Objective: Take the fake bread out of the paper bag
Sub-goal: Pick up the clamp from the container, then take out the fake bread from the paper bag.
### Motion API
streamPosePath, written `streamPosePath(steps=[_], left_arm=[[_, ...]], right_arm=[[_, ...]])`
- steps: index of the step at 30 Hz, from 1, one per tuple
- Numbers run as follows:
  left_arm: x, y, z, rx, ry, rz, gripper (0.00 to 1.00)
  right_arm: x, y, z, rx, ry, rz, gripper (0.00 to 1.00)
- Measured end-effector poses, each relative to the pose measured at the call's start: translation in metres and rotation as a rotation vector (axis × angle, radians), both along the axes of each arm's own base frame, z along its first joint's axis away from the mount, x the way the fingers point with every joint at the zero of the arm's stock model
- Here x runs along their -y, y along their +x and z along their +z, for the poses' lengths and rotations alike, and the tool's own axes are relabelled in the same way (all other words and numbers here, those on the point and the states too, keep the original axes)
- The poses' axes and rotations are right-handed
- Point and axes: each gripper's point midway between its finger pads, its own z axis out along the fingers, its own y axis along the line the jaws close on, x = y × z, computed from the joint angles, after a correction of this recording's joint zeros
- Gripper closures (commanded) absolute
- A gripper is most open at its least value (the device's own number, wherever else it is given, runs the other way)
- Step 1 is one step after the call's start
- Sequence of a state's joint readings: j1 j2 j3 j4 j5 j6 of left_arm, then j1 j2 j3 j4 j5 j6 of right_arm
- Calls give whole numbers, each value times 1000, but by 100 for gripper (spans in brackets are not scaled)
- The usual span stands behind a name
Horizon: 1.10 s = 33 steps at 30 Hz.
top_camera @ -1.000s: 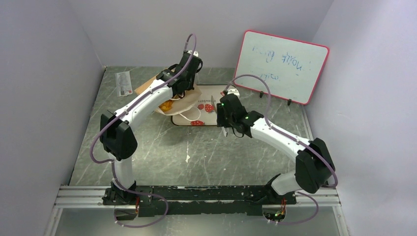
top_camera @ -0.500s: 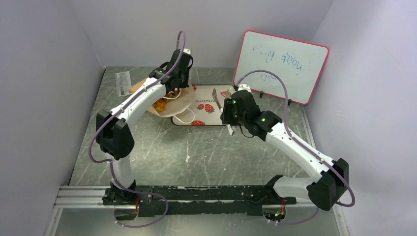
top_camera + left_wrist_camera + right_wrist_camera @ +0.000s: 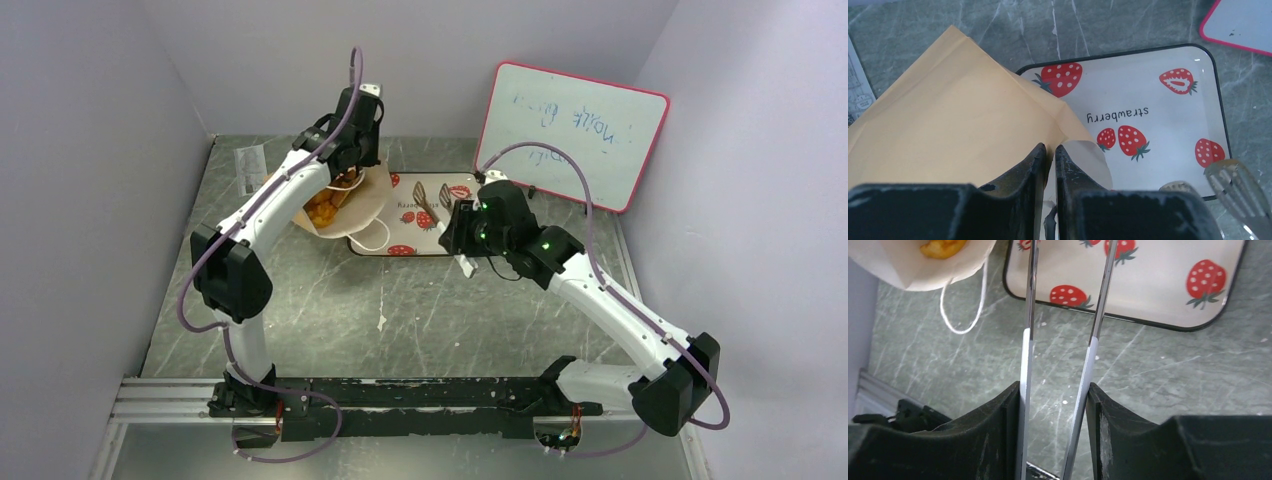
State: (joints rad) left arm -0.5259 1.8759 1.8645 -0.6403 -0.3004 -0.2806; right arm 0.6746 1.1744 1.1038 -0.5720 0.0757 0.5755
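Fake bread (image 3: 321, 209) is spotted from above as an orange cluster inside the mouth of the paper bag (image 3: 365, 205), which is held up over the table (image 3: 320, 310) and overlaps the tray (image 3: 415, 238) at its nine o'clock side. The bag's upper edge is clamped by the left gripper (image 3: 350, 172). Tongs (image 3: 422, 196) are gripped by the right gripper (image 3: 452, 232), their tips held over the tray and pointed to eleven o'clock. A whiteboard (image 3: 572, 135) is propped at two o'clock.

Left wrist now: a fold of tan paper is pinched between closed fingers, with the tray seen at two o'clock.

Right wrist: both tong arms are squeezed between the fingers, bread is glimpsed in the bag at eleven o'clock, and a cord handle (image 3: 968, 305) is seen dangling below it
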Motion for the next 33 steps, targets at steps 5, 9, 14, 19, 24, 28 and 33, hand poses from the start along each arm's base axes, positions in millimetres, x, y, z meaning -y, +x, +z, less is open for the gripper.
streamPosePath(steps=[5, 9, 14, 19, 24, 28, 33], left_arm=[[1, 2, -1, -6, -7, -6, 93], [2, 2, -3, -14, -7, -12, 93], [4, 1, -7, -24, -11, -22, 93], [5, 1, -7, -26, -14, -26, 93], [6, 2, -6, -24, -17, -27, 93], [5, 3, -5, -22, -18, -26, 93], [5, 3, -5, -23, -21, -28, 93]], right_arm=[[-16, -8, 5, -30, 66, 55, 54], [-32, -10, 15, -44, 126, 95, 53], [-50, -9, 24, -67, 172, 136, 52], [-63, -11, 16, -118, 193, 165, 52], [-74, -17, 9, -162, 202, 193, 52], [-83, -21, 14, -168, 216, 217, 52], [-91, -24, 28, -150, 239, 240, 52]])
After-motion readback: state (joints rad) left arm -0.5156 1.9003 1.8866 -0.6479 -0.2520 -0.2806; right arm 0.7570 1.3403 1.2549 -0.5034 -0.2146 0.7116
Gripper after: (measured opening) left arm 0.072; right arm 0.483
